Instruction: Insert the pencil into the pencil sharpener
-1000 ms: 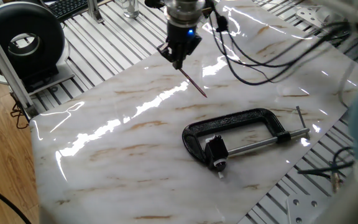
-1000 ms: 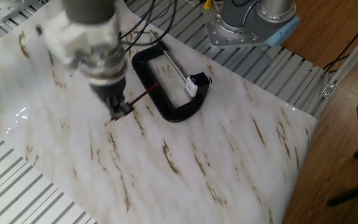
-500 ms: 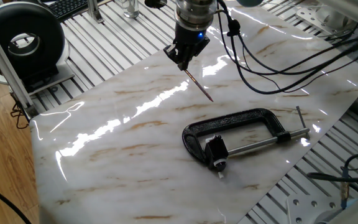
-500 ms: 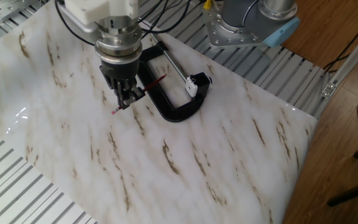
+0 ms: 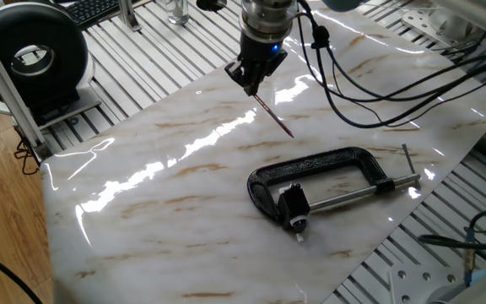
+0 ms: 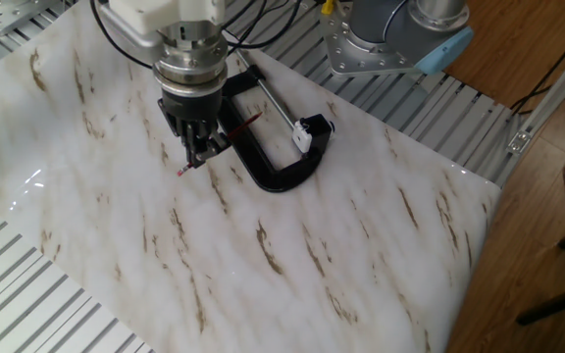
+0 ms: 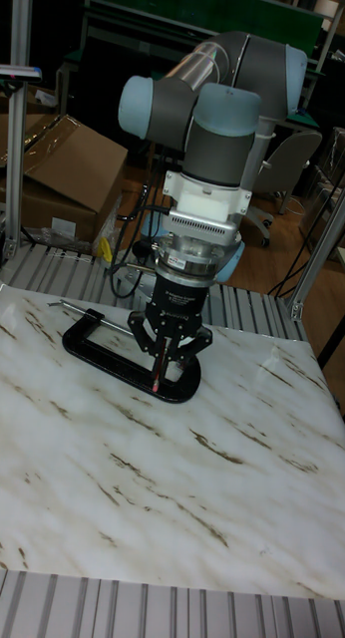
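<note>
While my gripper hangs above the marble tabletop, fingers pinched on the pencil, its free end slants toward 5 o'clock. The pencil sharpener sits approx. 5 o'clock of me, in the C-clamp by its screw rod.

A robotics laboratory or workshop is indicated. A marble-patterned sheet is laid over a table of ribbed aluminium profiles, and an industrial robot arm is mounted on a metal base plate bolted at the table's edge. Loose black cables are trailed across the surface at two o'clock in one fixed view. A keyboard is seen at eleven o'clock, a cardboard box at nine o'clock in the tall fixed view, and wood-look flooring at three o'clock.
</note>
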`<state>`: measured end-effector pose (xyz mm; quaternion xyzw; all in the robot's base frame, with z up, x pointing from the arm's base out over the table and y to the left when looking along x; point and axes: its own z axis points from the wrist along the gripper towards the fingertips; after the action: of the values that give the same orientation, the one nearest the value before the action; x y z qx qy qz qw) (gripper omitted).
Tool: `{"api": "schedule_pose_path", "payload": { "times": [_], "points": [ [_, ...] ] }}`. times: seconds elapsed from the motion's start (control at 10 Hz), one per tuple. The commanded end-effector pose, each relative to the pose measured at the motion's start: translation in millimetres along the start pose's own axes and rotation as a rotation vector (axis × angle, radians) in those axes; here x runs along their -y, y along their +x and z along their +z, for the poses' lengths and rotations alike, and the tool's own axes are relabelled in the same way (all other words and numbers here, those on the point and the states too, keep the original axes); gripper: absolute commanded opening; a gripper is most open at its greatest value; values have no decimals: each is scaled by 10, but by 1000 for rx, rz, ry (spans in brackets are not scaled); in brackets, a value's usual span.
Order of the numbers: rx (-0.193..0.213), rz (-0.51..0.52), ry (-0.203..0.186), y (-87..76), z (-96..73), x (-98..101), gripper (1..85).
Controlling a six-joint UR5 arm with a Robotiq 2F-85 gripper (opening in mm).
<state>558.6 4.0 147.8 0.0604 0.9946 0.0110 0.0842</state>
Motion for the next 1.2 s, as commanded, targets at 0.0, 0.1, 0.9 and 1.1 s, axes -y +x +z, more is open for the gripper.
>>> {"api": "schedule_pose_path", "payload": {
  "times": [0.0,0.1,0.9,1.1],
  "points": [
    [-5,23,-16,16,-15,-33,10],
    [-10,40,-15,28,-15,-31,10],
    [10,63,-29,-91,589,-86,10],
    [32,79,-17,-83,742,-185,10]
  ]
}}
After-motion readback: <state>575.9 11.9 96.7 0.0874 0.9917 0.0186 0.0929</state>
